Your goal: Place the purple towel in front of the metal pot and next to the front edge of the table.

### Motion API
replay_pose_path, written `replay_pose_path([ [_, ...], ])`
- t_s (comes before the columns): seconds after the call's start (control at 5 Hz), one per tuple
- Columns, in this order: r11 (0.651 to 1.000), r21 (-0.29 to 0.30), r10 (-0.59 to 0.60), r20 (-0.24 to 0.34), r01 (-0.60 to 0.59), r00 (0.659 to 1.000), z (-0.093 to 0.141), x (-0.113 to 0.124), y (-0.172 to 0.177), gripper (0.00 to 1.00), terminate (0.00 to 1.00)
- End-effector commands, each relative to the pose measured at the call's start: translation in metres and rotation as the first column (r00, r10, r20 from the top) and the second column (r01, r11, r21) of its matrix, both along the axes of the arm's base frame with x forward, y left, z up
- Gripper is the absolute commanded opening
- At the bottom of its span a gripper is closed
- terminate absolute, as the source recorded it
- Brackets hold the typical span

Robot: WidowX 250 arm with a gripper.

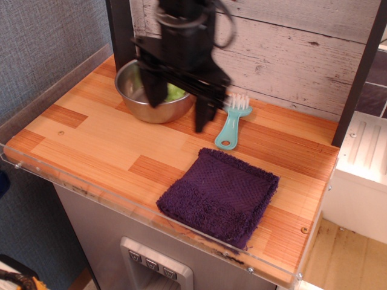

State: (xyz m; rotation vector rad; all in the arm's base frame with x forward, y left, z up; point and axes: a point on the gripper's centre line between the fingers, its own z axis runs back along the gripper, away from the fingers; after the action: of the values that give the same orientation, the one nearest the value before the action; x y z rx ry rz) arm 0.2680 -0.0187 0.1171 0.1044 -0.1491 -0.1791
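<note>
The purple towel (pixel 219 197) lies flat on the wooden table (pixel 91 139) at the front right, close to the clear acrylic front rim. The metal pot (pixel 136 96) stands at the back left with something green inside it. My black gripper (pixel 178 112) hangs open and empty above the table, just right of the pot and behind the towel. Its two fingers (pixel 201 115) point down and stand wide apart. It partly hides the pot's right side.
A teal brush (pixel 231 124) with white bristles lies behind the towel, just right of the gripper. A whitewashed plank wall runs along the back. A dark post (pixel 360 72) stands at the right, with a white unit beyond it.
</note>
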Motion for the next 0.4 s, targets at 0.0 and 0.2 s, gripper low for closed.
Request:
replay_pose_path([
  [0.0,0.999,0.038,-0.035,-0.041,0.037,0.999,-0.041,0.006,-0.039,1.0,0.0],
  [0.2,0.998,0.058,-0.028,-0.072,0.032,0.997,-0.062,0.006,-0.047,1.0,0.0],
])
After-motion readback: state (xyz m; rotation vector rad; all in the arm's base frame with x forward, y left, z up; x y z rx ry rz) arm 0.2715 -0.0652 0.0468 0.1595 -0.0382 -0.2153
